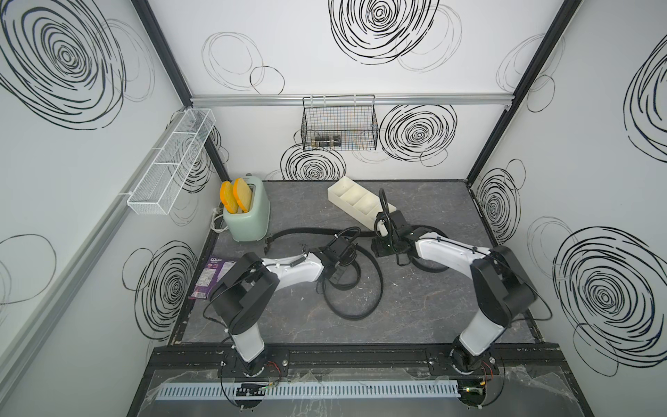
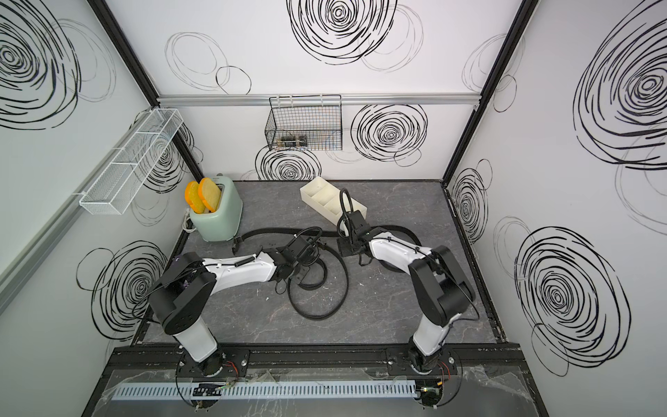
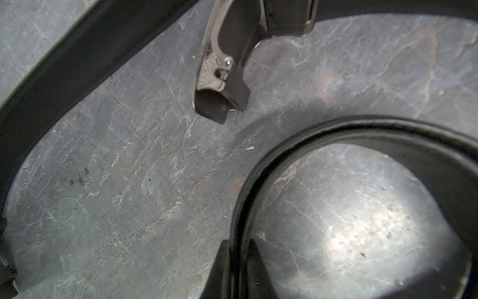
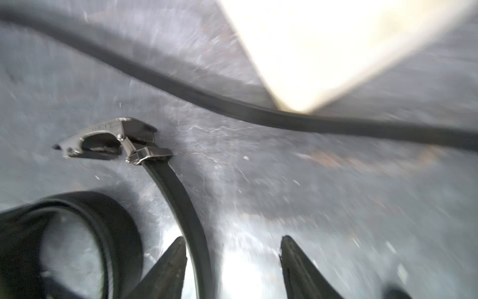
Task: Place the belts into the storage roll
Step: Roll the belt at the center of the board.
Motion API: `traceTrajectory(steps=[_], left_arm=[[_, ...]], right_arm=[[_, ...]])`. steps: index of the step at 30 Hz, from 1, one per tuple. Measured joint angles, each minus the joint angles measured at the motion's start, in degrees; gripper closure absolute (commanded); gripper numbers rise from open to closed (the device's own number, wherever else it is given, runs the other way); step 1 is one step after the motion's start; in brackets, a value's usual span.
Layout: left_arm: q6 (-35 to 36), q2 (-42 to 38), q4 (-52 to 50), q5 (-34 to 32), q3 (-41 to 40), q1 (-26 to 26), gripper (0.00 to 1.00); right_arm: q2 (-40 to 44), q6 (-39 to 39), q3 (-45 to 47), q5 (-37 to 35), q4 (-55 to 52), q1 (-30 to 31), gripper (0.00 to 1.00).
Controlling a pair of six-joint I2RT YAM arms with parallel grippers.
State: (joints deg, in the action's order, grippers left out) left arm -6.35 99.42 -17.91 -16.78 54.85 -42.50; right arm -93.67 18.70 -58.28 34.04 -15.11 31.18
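Two black belts lie on the dark table. One belt (image 1: 306,231) runs from beside the toaster toward the storage roll (image 1: 346,209), a cream divided tray at the back that also shows in the right wrist view as the storage roll (image 4: 336,51). The other belt (image 1: 361,314) makes wide loops mid-table. My left gripper (image 3: 239,242) is shut on a loop of belt (image 3: 362,126), with a metal buckle (image 3: 219,70) just beyond it. My right gripper (image 4: 232,238) is open. A strap (image 4: 178,196) ending in a buckle (image 4: 113,142) runs between its fingers, close to one of them.
A mint toaster (image 1: 247,213) holding orange slices stands at the back left. A purple packet (image 1: 213,278) lies by the left arm. A black wire basket (image 1: 339,122) hangs on the back wall and a white mesh shelf (image 1: 169,162) on the left wall.
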Motion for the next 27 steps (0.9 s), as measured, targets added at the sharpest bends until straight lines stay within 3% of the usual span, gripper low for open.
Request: traceTrajectory(steps=[7,11,15,18,27], left_arm=[[-0.02,0.0,0.09,0.0,-0.04,0.0,1.0],[-0.02,-0.02,0.2,0.02,-0.11,0.0,1.0],[-0.02,-0.11,0.39,0.0,-0.26,0.0,1.0],[-0.02,-0.13,0.55,0.0,-0.37,0.0,1.0],[0.02,-0.13,1.03,-0.44,-0.59,-1.4,1.0]], right_arm=[[15.3,21.33,15.72,-4.61,0.2,5.7,0.35],[15.93,30.71,20.59,-5.64,2.78,11.28,0.36],[13.18,35.34,20.85,-6.69,5.2,13.62,0.38],[11.54,36.98,21.09,-7.43,6.05,13.44,0.47],[5.6,32.48,18.95,-8.46,6.93,6.34,1.0]])
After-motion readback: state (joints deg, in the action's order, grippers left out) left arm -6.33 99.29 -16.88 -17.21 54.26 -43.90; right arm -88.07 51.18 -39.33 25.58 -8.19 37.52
